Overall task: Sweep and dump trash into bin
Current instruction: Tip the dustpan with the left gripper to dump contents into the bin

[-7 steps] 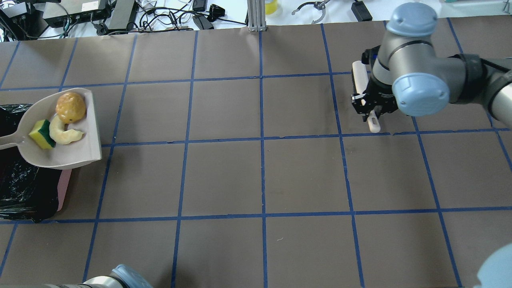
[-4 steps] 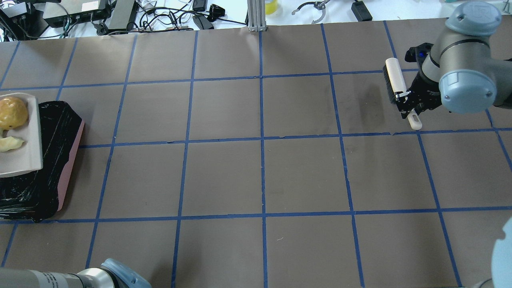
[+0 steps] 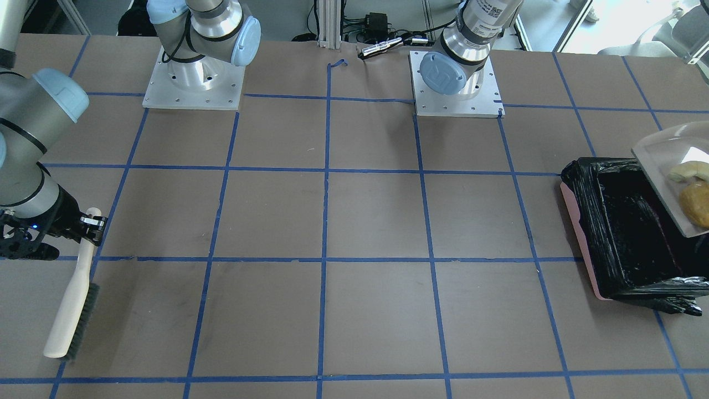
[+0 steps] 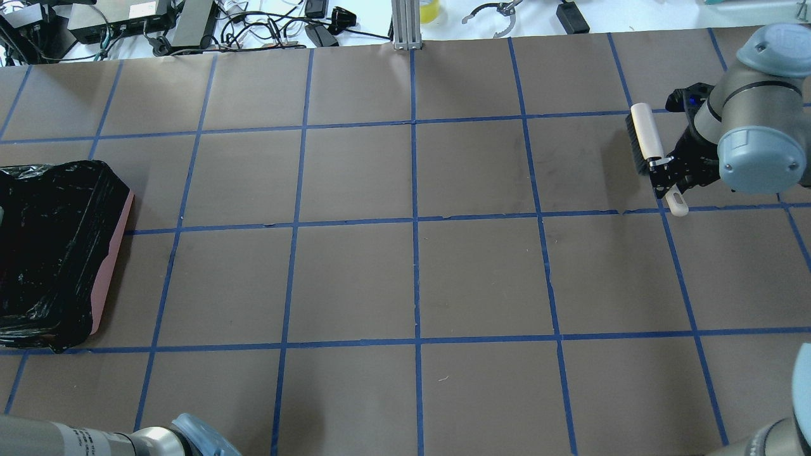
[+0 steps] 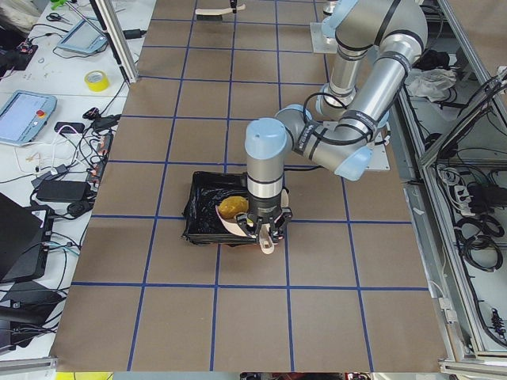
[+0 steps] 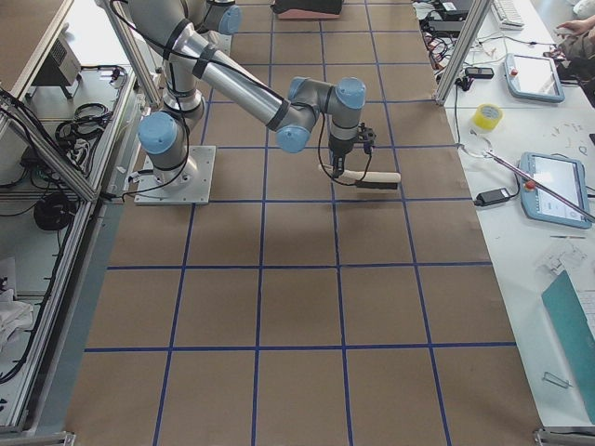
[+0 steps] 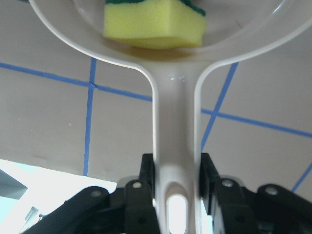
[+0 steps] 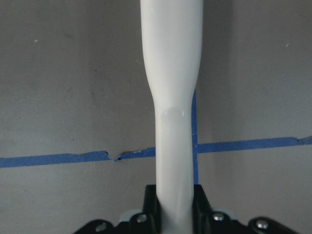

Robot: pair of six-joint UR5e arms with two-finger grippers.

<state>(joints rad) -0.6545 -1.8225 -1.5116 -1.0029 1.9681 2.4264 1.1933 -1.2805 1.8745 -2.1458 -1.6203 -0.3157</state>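
The bin point(image 4: 114, 266) is a pinkish box lined with a black bag at the table's left edge; it also shows in the front view point(image 3: 587, 194). My left gripper point(image 7: 176, 170) is shut on the handle of the pale dustpan point(image 3: 658, 159), which hangs tilted over the bin. The pan holds a yellow-green sponge point(image 7: 153, 24), a round brownish piece point(image 3: 699, 204) and a pale piece point(image 3: 687, 170). The pan is out of the overhead view. My right gripper point(image 4: 666, 177) is shut on the handle of a cream brush point(image 4: 646, 136) at the far right, bristles towards the table.
The brown table carries a blue tape grid. A bench with cables and boxes lies past its far edge, with an aluminium post point(image 4: 405, 25) at the middle. The two arm bases point(image 3: 194, 83) point(image 3: 454, 83) stand on the robot's side.
The dustpan with its load has moved left over the bin and out of the overhead view. My right arm has carried the brush further right.
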